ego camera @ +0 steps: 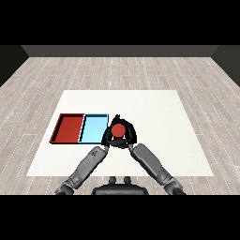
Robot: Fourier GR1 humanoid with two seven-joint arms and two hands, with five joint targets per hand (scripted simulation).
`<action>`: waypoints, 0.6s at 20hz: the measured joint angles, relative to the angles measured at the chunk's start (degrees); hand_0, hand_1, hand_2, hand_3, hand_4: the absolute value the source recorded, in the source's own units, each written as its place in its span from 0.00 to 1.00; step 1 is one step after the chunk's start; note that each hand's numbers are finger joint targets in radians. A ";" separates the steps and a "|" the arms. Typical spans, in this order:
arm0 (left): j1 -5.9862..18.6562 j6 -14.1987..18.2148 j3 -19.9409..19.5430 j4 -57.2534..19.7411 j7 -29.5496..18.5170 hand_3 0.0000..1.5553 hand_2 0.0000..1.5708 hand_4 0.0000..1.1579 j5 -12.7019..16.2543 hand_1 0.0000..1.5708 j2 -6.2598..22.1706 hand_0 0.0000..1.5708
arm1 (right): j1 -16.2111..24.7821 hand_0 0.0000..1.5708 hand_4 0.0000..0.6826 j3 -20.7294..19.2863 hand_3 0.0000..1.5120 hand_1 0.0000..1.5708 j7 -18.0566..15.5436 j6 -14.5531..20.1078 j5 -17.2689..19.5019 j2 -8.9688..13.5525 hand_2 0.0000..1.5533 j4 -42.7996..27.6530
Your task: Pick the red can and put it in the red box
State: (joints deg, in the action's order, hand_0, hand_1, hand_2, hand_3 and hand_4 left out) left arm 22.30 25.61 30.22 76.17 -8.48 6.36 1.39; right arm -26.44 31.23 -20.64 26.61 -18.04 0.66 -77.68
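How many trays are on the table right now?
2. The red tray lies at the left; the light blue tray sits beside it, on its right, next to both hands. None looks hidden.

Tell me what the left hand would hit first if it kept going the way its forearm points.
The left hand points up and right, straight at the red can, which it already seems to touch. So the can comes first; past it lies the right hand, though depth is hard to judge here.
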 measured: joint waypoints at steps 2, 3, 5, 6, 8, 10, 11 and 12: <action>0.65 1.42 0.48 -1.06 -1.62 0.89 0.94 0.75 1.04 0.99 0.23 0.99 | -0.54 0.96 0.77 0.47 0.93 0.96 -0.10 0.80 -0.64 0.28 0.94 0.17; 1.54 2.28 0.74 -2.08 -1.76 0.91 0.97 0.78 2.02 1.00 0.38 1.00 | -0.89 0.95 0.76 0.14 0.92 0.95 -0.81 0.44 -1.15 0.38 0.93 0.99; 2.34 3.06 1.05 -2.68 -1.88 0.94 0.98 0.84 3.26 1.00 0.47 1.00 | -0.89 0.94 0.78 -0.34 0.92 0.94 -0.22 0.04 -1.18 0.50 0.93 0.80; 2.38 2.96 0.97 -3.16 -2.29 0.94 0.98 0.88 3.61 1.00 0.34 1.00 | -0.34 0.93 0.81 -0.56 0.92 0.93 -0.03 -0.57 -0.89 0.49 0.93 0.50; 2.99 3.21 0.66 -3.96 -1.02 0.89 0.96 0.82 3.42 1.00 0.38 1.00 | -0.85 0.94 0.82 -0.89 0.92 0.94 -1.64 -1.41 -1.61 0.41 0.93 2.10; 2.98 3.92 0.66 -3.77 -0.63 0.84 0.92 0.76 2.36 1.00 0.62 1.00 | -1.01 0.94 0.82 -0.04 0.92 0.94 -1.82 -0.63 -2.04 0.54 0.93 1.59; 3.40 3.77 0.49 -3.77 -0.81 0.87 0.94 0.74 2.19 1.00 0.47 1.00 | -0.61 0.95 0.82 -0.43 0.92 0.95 -0.81 -0.83 -1.57 0.78 0.93 0.29; 3.56 4.87 0.90 -3.33 -0.52 0.87 0.95 0.75 2.42 1.00 0.69 1.00 | -0.90 0.96 0.80 -0.38 0.92 0.96 -0.44 -0.69 -1.44 0.85 0.93 0.05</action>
State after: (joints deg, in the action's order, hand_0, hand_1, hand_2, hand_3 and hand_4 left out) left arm 25.85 30.48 31.12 72.84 -9.00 8.78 2.09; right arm -27.34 30.84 -21.08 25.93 -19.48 1.52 -77.63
